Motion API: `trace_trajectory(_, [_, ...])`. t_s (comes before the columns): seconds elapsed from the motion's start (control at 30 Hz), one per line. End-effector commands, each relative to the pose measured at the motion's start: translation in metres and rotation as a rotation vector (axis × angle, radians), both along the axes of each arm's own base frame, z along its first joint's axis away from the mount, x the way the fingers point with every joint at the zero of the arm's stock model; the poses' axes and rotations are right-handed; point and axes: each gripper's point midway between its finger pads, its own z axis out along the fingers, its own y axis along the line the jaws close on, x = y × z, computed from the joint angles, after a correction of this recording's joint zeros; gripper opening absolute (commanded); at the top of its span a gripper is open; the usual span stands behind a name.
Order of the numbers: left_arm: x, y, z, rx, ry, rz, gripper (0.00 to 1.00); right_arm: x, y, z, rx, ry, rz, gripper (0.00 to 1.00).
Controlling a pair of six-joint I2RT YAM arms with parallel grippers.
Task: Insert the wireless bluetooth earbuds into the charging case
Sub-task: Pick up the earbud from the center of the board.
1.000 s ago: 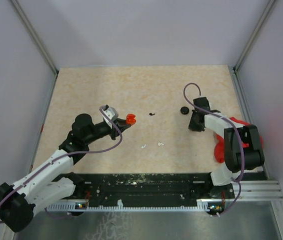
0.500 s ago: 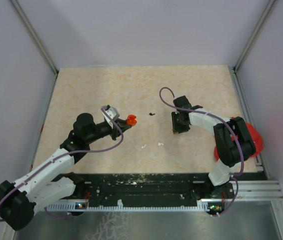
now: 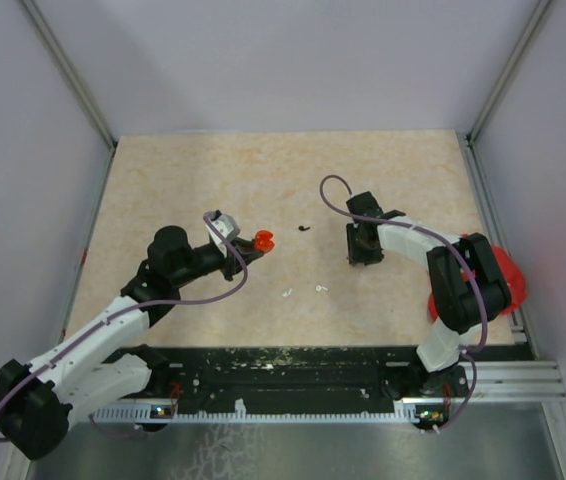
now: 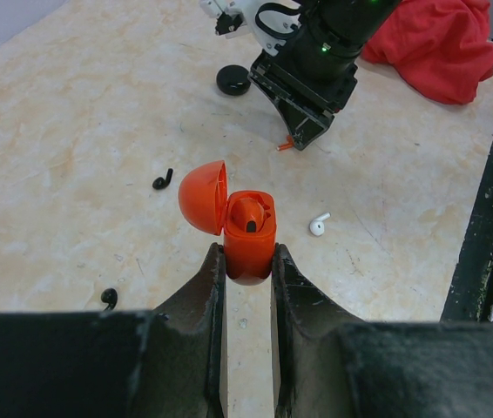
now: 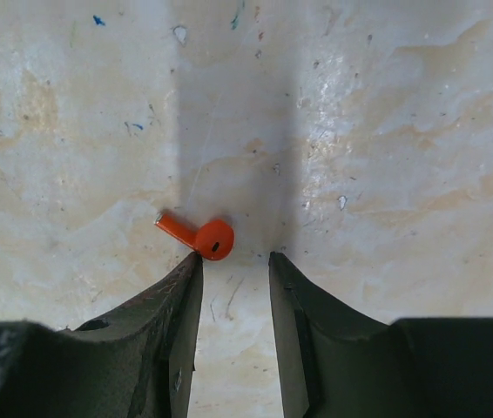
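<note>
The left pincer (image 4: pixel 248 261) is clenched on the base of an orange charging case (image 4: pixel 249 237), holding it upright over the middle of the worktop (image 4: pixel 72 104) with its domed lid (image 4: pixel 201 197) swung open. One orange earbud (image 4: pixel 247 214) sits in the case; what else is inside I cannot tell. A second orange earbud (image 5: pixel 199 236), a round head on a short stem, lies flat on the worktop just ahead of the right pincer (image 5: pixel 233 261). That pincer's fingers stand parted with nothing between them, and one fingertip is right beside the bud's head. Loose on the worktop are a black earbud (image 4: pixel 162 181), another black earbud (image 4: pixel 107 298), a white earbud (image 3: pixel 286 293) and a second white earbud (image 3: pixel 321 289) nearer the front edge. A round black case (image 4: pixel 233 80), closed, rests close to the right arm. A red cloth (image 4: pixel 429 43) is heaped at the right edge.
</note>
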Motion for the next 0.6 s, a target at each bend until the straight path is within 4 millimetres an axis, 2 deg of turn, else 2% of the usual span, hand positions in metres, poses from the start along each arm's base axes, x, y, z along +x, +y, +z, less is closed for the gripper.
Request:
trace_trajectory(0.0, [0.002, -0.002, 0.024, -0.036, -0.049, -0.007, 0.01, 0.016, -0.013, -0.001, -0.035, -0.052, -0.073, 0.37])
trace_trajectory(0.17, [0.002, -0.001, 0.025, -0.035, -0.054, -0.003, 0.01, 0.022, -0.017, 0.007, -0.03, -0.087, -0.104, 0.36])
trace_trajectory(0.23, [0.002, -0.001, 0.025, -0.035, -0.054, -0.003, 0.01, 0.026, -0.017, 0.024, 0.005, -0.134, -0.127, 0.36])
trace_trajectory(0.37, [0.002, -0.001, 0.025, -0.035, -0.054, -0.001, 0.01, 0.025, -0.002, 0.037, 0.102, -0.14, -0.116, 0.36])
trace_trajectory(0.57, [0.002, -0.001, 0.025, -0.035, -0.052, -0.003, 0.01, 0.03, 0.006, 0.032, 0.151, -0.14, -0.157, 0.35])
